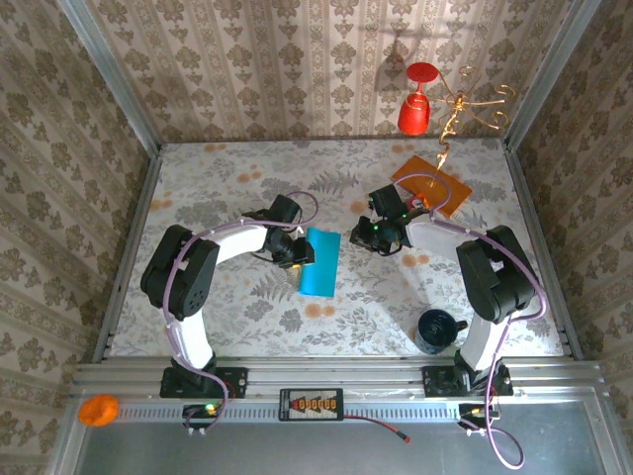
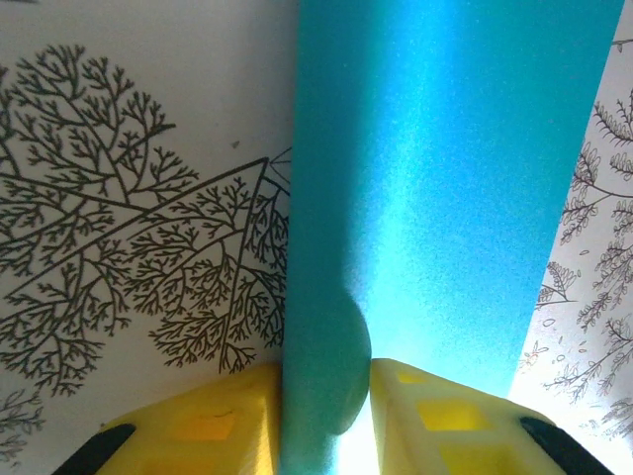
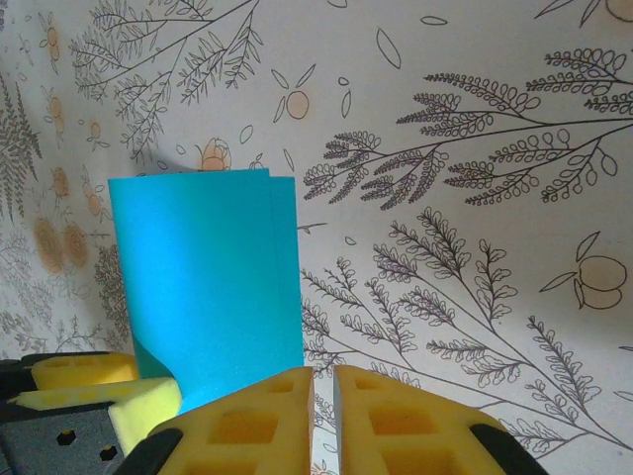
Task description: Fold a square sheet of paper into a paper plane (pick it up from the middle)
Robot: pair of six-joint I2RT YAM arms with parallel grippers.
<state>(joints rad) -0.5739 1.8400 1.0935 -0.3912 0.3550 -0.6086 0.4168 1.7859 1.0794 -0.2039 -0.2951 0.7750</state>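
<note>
The folded teal sheet (image 1: 320, 260) lies lengthwise near-to-far, with the left tool (image 2: 326, 371) straddling its left edge, grip uncertain, and the right tool (image 3: 323, 374) clenched empty on its right.

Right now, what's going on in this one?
The left hand has its fingers on either side of the teal square sheet of paper, pinching one edge. The sheet is already folded in half into a narrow rectangle, near the middle of the table. The right hand is shut with nothing in it, just to the right of the sheet. There is no plane shape yet, so the folding looks to be at an early stage.
</note>
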